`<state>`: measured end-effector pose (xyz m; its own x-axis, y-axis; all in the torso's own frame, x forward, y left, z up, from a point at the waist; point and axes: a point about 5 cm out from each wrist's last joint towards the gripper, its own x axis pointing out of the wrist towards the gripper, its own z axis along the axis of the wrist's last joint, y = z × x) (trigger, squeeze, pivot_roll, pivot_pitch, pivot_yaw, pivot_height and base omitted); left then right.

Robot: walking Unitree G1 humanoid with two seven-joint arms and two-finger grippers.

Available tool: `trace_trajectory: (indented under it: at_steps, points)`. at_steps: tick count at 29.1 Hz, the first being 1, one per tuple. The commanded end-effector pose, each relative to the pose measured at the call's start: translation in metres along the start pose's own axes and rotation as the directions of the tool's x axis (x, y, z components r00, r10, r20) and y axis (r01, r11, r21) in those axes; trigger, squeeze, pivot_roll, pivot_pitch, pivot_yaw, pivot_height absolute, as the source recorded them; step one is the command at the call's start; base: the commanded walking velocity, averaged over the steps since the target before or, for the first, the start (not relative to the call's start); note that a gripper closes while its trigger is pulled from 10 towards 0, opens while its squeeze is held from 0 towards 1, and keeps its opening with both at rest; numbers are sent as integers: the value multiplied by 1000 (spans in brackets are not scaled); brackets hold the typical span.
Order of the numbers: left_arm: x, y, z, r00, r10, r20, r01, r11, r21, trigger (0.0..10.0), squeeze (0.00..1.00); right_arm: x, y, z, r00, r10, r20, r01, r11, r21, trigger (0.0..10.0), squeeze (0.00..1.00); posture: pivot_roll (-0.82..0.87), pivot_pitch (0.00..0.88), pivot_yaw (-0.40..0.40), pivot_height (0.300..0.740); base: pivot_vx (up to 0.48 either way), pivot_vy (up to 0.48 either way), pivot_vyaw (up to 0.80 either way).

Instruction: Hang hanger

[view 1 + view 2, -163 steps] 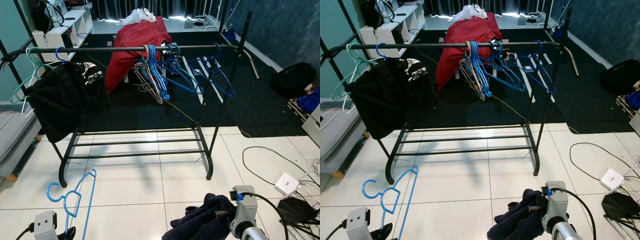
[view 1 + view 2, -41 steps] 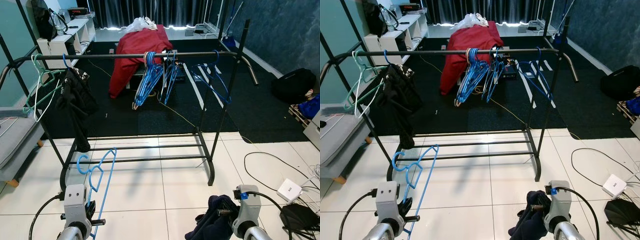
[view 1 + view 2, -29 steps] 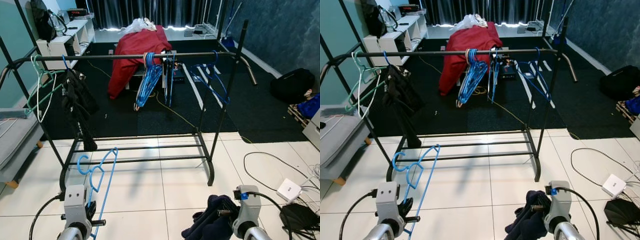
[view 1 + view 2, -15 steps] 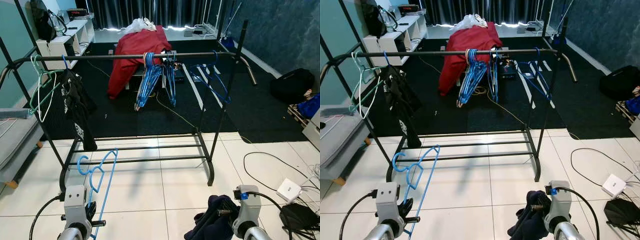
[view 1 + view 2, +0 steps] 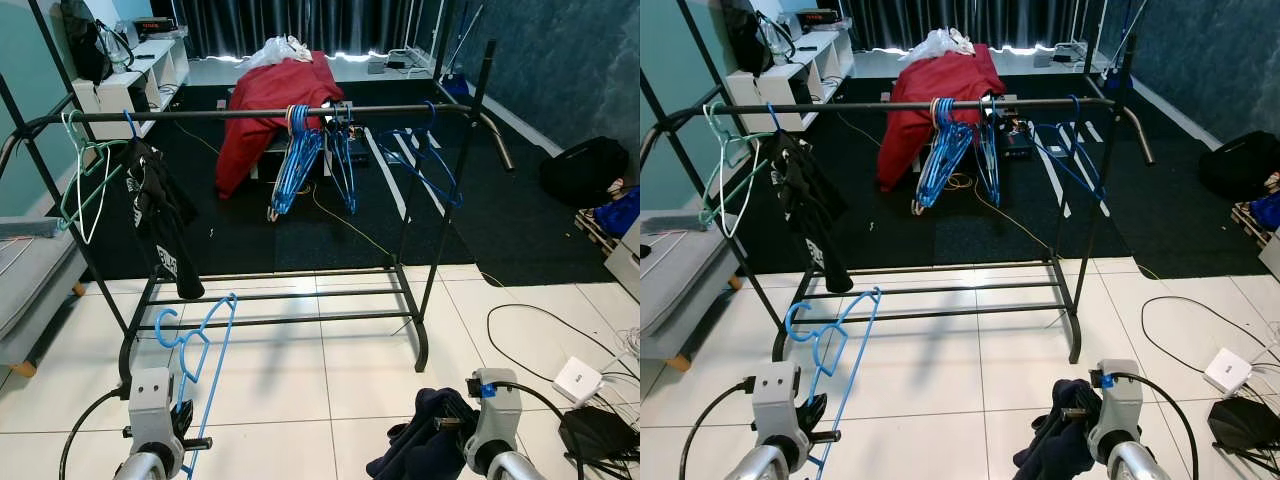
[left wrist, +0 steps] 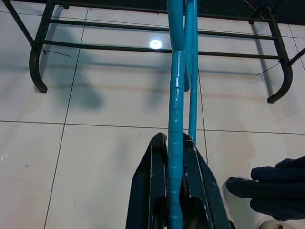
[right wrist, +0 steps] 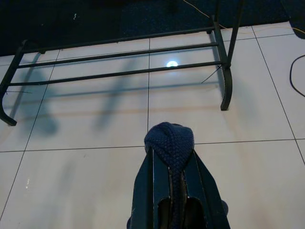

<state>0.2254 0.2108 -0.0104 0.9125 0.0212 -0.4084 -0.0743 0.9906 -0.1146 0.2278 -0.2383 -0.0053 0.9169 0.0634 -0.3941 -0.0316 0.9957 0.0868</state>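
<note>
A black clothes rack [image 5: 425,300] stands ahead, its top rail [image 5: 230,113] carrying a green hanger [image 5: 80,170], a black garment [image 5: 160,215] and several blue hangers [image 5: 300,160]. My left gripper [image 6: 172,167] is shut on a blue hanger [image 5: 195,340] held upright low at the left, well below the rail. Low at the right, my right gripper [image 7: 171,167] is shut on a dark blue knitted garment [image 5: 415,455] that droops from it.
A red cloth [image 5: 270,95] lies on something behind the rack, on dark carpet. White shelves [image 5: 120,70] stand at the back left and a grey bench [image 5: 30,290] at the left. Cables and a white box [image 5: 578,377] lie on the tiles at the right, near a black bag [image 5: 590,165].
The black garment and the blue hangers on the rail have swung a little. The view has barely shifted. Both grippers keep their hold in the same places.
</note>
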Motion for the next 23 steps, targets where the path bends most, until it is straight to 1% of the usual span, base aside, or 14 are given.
trace_trajectory:
  at_steps: [1, 23]
  points:
    - [-1, 8, 0, 1000, 15, -4, -15, 1000, 12, 10000, 0, 2, -1, 3, 1000, -4, 12, 4, 1000, 5, 10000, 0, 24, 31, 4, 735, 0, 0, 0]
    - [-1, 7, 0, 1000, 14, -2, -14, 1000, 10, 10000, 0, 2, -1, 3, 1000, -6, 13, 5, 1000, 5, 10000, 0, 24, 37, 5, 735, 0, 0, 0]
